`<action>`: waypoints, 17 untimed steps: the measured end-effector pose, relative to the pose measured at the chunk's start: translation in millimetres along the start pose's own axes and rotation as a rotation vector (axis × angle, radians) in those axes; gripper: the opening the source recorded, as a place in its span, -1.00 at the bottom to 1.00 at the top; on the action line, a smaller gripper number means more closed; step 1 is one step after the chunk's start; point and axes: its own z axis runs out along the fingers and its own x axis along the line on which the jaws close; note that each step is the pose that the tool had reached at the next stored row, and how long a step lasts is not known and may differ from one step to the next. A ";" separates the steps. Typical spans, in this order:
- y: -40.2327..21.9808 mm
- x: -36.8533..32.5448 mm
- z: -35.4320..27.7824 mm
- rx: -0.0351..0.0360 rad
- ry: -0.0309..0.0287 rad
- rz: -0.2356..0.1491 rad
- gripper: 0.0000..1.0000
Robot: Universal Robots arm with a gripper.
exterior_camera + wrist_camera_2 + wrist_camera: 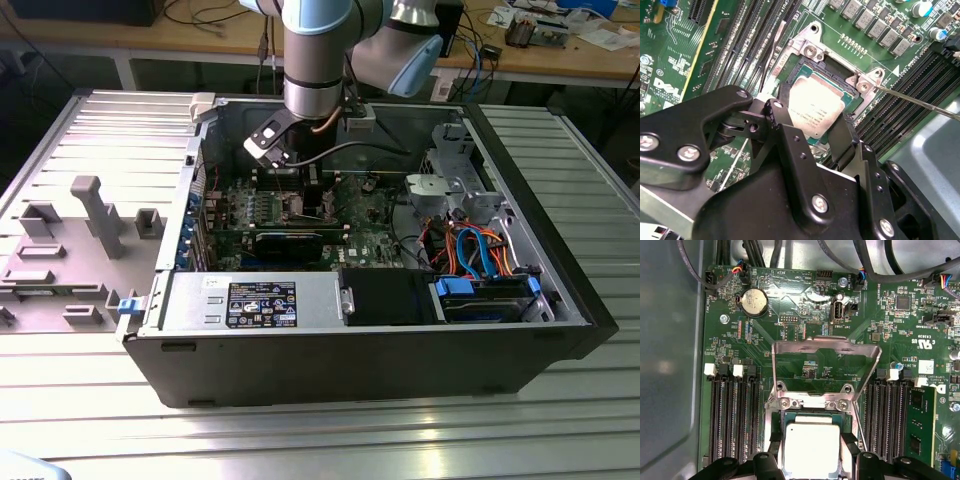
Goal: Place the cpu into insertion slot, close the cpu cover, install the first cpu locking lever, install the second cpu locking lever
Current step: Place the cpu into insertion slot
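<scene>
the exterior view's left: grey parts tray. centre, inside the case: gripper fingers pinch the cpu by two edges, low over the insertion slot (seated? cannot tell). cpu cover stands open. step one, placing; it calls for the chip square to the rim.

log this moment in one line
gripper: shut on cpu | cpu: over slot, seating unclear | cover: open, raised | lever: unlatched

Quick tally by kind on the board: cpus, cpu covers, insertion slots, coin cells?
cpu: 1
cpu cover: 1
insertion slot: 1
coin cell: 1
Total: 4
</scene>
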 end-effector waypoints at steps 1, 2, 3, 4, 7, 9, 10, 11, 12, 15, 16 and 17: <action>0.0 0.0 0.0 0.0000 0.0000 0.000 0.09; 0.0 0.0 0.0 0.0000 0.0000 0.000 0.09; -0.1 0.0 0.0 0.0000 0.0000 0.000 0.09; -0.2 0.0 0.0 -0.0001 0.0000 0.000 0.09; -2.0 0.3 -0.1 0.0000 0.0000 0.000 0.09; -2.0 0.4 0.0 0.0000 0.0000 0.000 0.09; -1.9 0.5 0.1 -0.0001 0.0000 0.000 0.09; -1.5 0.6 0.2 0.0000 -0.0001 0.000 0.09; -0.8 0.7 0.2 0.0004 -0.0003 0.000 0.09; -0.4 0.9 0.4 0.0000 -0.0002 0.000 0.09; -0.4 0.9 0.4 0.0000 -0.0001 0.000 0.09; -0.4 0.9 0.4 0.0000 0.0000 0.000 0.09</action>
